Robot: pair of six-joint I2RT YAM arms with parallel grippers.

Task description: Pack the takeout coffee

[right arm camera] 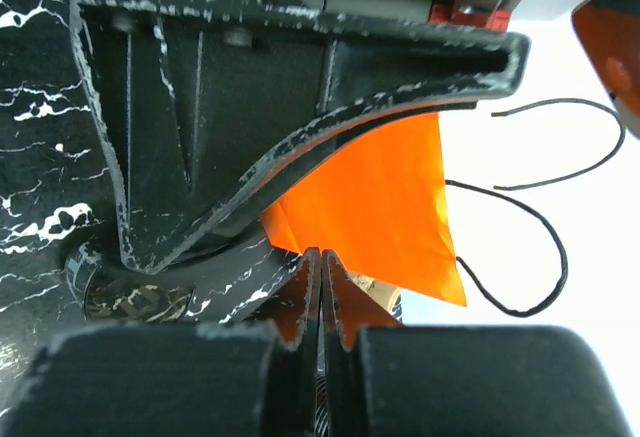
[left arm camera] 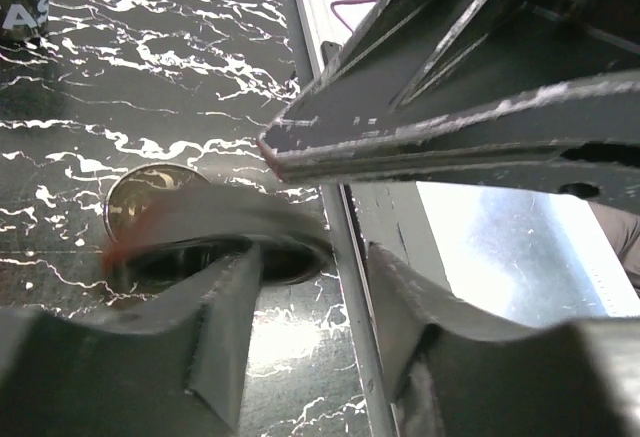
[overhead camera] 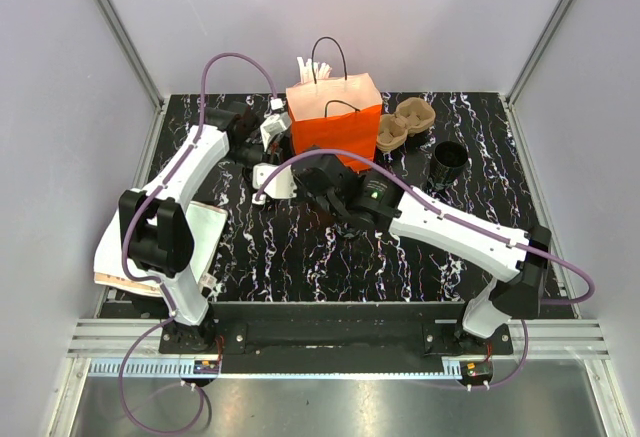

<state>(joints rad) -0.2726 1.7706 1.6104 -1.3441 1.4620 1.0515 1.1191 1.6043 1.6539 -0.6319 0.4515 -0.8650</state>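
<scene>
The takeout coffee (overhead camera: 447, 164), a small black cup, stands upright on the marbled table (overhead camera: 300, 247), to the right of the orange paper bag (overhead camera: 335, 117) and away from both grippers. My left gripper (overhead camera: 262, 155) (left arm camera: 310, 297) is open in front of the bag's left corner, with a round black piece just beyond its fingers. My right gripper (overhead camera: 295, 172) (right arm camera: 322, 257) is shut on nothing, close beside the left one and pointing at the bag (right arm camera: 370, 217). In each wrist view the other gripper's scratched black finger crosses the top.
A squat round black piece is in the air just beyond the fingers. A cardboard cup carrier (overhead camera: 405, 124) stands right of the bag. The black coffee cup with white lettering (left arm camera: 20, 7) stands farther off. Flat paper (overhead camera: 205, 232) lies under the left arm.
</scene>
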